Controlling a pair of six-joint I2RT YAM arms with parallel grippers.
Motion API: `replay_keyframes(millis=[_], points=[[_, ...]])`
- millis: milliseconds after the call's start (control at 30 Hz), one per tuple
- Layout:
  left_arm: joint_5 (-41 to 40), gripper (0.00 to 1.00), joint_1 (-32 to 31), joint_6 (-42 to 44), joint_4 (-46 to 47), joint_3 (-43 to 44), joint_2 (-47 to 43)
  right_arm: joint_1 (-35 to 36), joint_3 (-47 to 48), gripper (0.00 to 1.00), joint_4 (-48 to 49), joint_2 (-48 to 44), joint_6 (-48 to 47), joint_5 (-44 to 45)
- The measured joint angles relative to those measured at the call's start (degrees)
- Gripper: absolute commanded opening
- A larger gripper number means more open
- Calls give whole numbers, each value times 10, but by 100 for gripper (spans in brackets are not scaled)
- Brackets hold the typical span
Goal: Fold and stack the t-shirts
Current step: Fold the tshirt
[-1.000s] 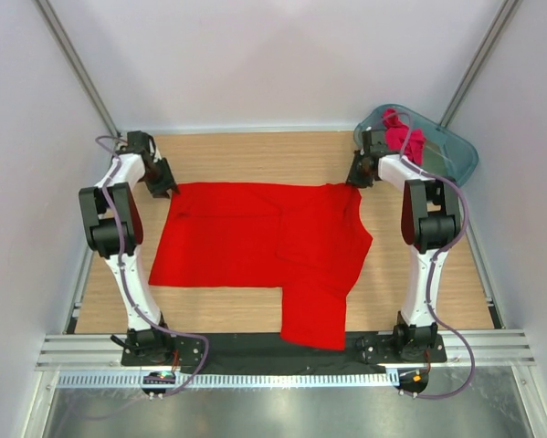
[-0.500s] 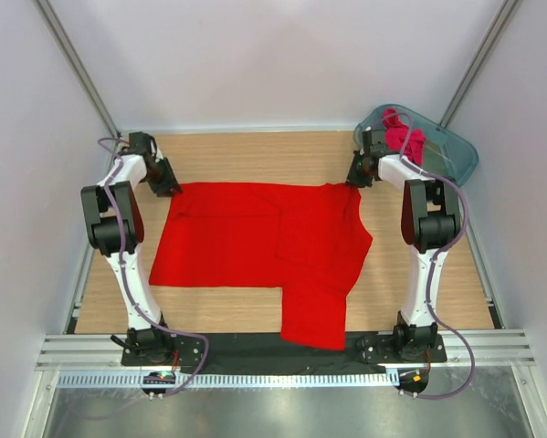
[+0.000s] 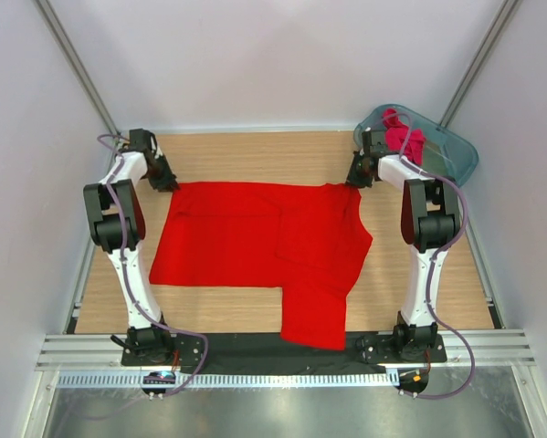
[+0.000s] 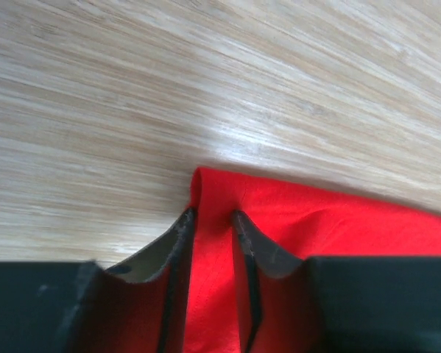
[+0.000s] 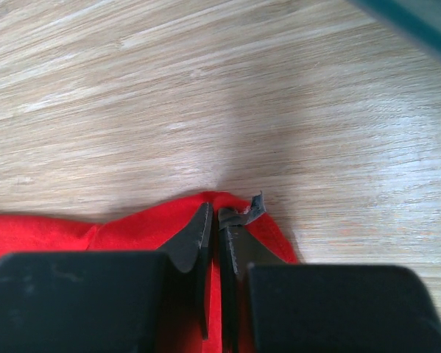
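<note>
The red t-shirt [image 3: 246,242] lies spread on the counter [image 3: 255,151], its long axis running left to right, with one far corner at each arm. The left fingers [image 4: 168,246] stand slightly apart astride the far-left corner. The right fingers [image 5: 194,235] are clamped on the far-right corner.

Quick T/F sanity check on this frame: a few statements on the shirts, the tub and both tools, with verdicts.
1. The red t-shirt lies on the table. True.
2. The crimson t-shirt is stacked on the red one. False: it sits in the teal tub at the far right corner.
3. The right tool pinches a far corner of the red t-shirt. True.
4. The left tool hangs over the tub. False: it is at the red t-shirt's far left corner, fingers apart, straddling the cloth.
</note>
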Motion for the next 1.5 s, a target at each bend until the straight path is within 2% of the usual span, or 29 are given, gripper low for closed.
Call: replay_keyframes(millis=[33, 67, 267, 533, 867, 933, 967, 1033, 1067, 1133, 1167, 1333, 1500], points=[[0, 12, 0, -2, 0, 3, 3, 0, 0, 1, 0, 0, 0, 0], [1, 0, 0, -1, 0, 7, 5, 0, 2, 1, 0, 2, 0, 0], [-3, 0, 0, -11, 4, 23, 17, 0, 21, 1, -5, 11, -1, 15], [-43, 0, -1, -9, 8, 33, 17, 2, 117, 1, -17, 51, -21, 68], [-92, 0, -4, -11, 9, 56, 19, 10, 146, 1, -20, 83, -29, 82], [-98, 9, -4, -11, 9, 77, 23, 14, 156, 1, -20, 96, -29, 82], [-100, 31, -4, -11, 10, 86, 24, 15, 162, 7, -22, 101, -29, 82], [-109, 42, -4, -11, 12, 96, 24, 17, 182, 19, -30, 110, -29, 82], [-114, 53, -4, -12, 13, 98, 24, 17, 196, 22, -37, 115, -27, 82], [-127, 61, -2, -11, 12, 99, 24, 17, 229, 29, -54, 125, -26, 83], [-133, 64, -2, -12, 12, 96, 23, 17, 242, 37, -62, 127, -26, 84], [-160, 62, -1, -30, 3, 30, -23, 23, 294, 49, -108, 127, -24, 97], [-160, 53, 0, -79, -1, -92, -131, 43, 295, 54, -168, 103, -28, 109]])
